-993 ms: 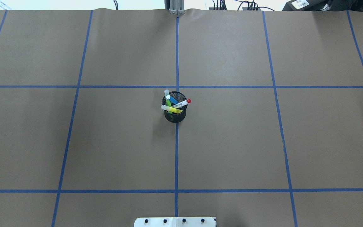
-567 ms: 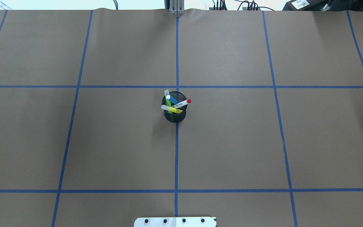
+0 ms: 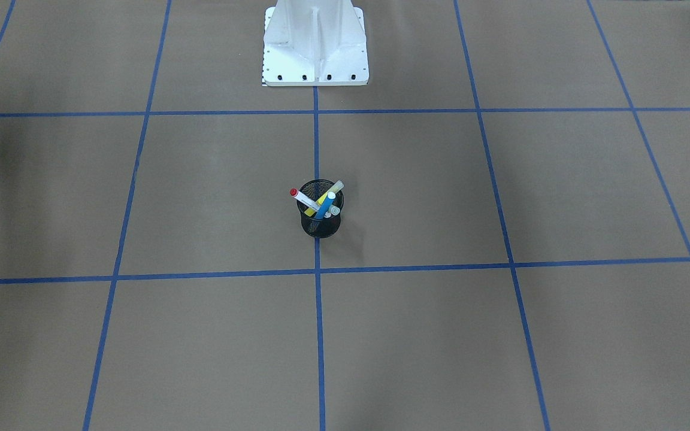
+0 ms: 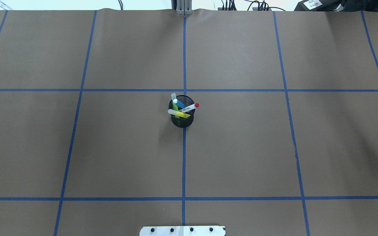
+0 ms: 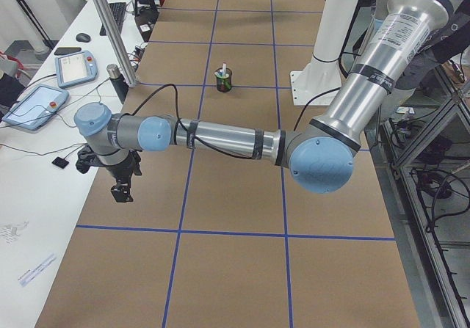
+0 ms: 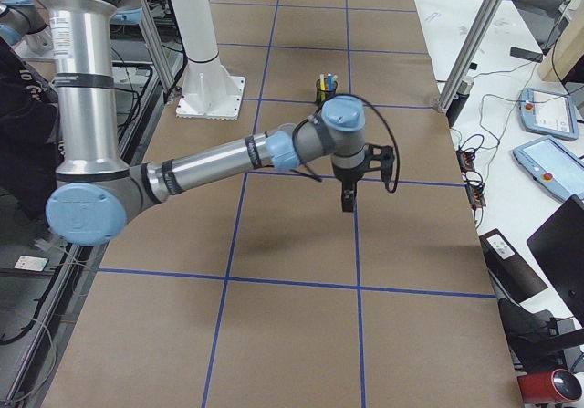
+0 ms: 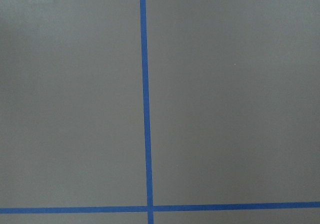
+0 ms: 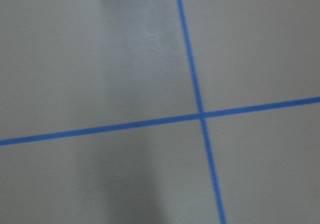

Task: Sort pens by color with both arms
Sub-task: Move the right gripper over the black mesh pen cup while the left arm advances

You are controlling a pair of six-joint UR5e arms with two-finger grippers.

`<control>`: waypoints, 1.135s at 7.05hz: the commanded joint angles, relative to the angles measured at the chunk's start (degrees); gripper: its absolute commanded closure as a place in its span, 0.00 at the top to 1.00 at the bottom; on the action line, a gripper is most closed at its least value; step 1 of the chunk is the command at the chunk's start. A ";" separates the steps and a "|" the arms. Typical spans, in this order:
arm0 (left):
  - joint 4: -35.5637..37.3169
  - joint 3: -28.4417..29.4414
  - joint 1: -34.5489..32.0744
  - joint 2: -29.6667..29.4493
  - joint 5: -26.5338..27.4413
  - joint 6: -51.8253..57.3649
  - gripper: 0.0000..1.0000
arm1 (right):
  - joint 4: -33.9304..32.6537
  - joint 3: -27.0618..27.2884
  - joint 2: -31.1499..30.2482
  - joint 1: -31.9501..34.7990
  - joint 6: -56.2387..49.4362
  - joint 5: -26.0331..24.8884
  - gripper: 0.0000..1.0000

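Sorting not begun: I'm seeing slim blue pen (image 4: 179,104), red-capped white pen (image 4: 190,107), green pen (image 4: 175,106) and yellow pen (image 4: 182,114) sitting in the black mesh cup (image 4: 182,122) mid-table. Black left gripper (image 5: 122,192) and right gripper (image 6: 348,203) are hovering well apart from it; spread or pinched, I can't tell. Next needs reaching a pen top.

**Clearance: taped tabletop**

Centre of the table (image 4: 241,157): one black mesh cup (image 4: 182,120), upright, with pens (image 4: 179,113) fanning above its rim. Bare brown paper lies on every side of it.
Robot-side edge: white pedestal (image 3: 315,42).
Far edge: aluminium post (image 4: 183,7).
Ends: the left arm (image 5: 220,139) and right arm (image 6: 219,162) reach high over the table, both well apart from the cup.
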 commanded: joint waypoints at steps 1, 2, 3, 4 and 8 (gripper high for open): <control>0.43 -2.29 2.88 -1.24 -0.46 -5.08 0.99 | -6.76 -2.98 17.12 -8.98 6.79 -5.61 1.00; 0.69 -2.91 3.42 -1.32 -1.33 -6.04 0.99 | -6.78 -3.08 19.17 -11.45 6.96 -8.43 1.00; 0.69 -3.35 3.77 -1.76 -2.56 -8.23 0.99 | -6.61 -2.30 20.24 -12.78 7.14 -8.81 1.00; 0.69 -4.31 4.73 -2.02 -2.65 -11.21 0.99 | -6.43 -2.03 22.68 -16.71 9.23 -10.73 1.00; 0.26 -17.46 16.22 -1.85 -5.38 -34.37 0.99 | -6.08 -2.12 29.82 -30.25 15.84 -25.04 1.00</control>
